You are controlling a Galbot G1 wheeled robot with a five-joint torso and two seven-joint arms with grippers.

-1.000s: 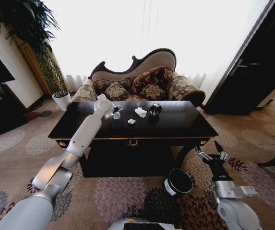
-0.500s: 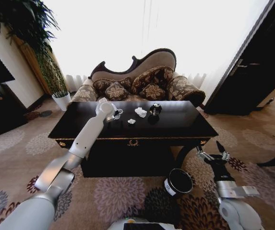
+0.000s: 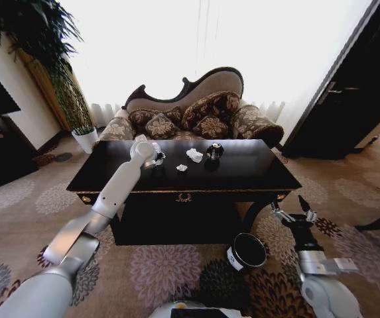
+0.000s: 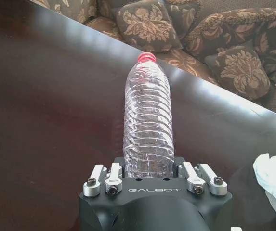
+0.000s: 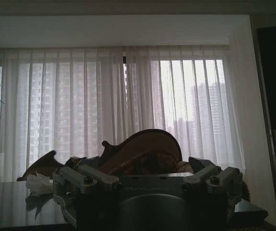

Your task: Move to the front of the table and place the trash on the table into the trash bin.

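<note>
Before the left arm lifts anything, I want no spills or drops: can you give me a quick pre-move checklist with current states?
1. Left tool around the bottle: ok, the bottle's base sits between the fingers.
2. Firm grip: cannot tell.
3. Red cap on: ok.
4. Bottle free of the nearby paper wad: ok, apart.
5. Trash bin open and upright on the floor: ok.
6. Right tool away from the table: ok, low beside it, open.

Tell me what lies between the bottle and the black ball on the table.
In the head view, two white paper wads, and, lie on the table between the clear bottle at the left gripper and the black ball.
</note>
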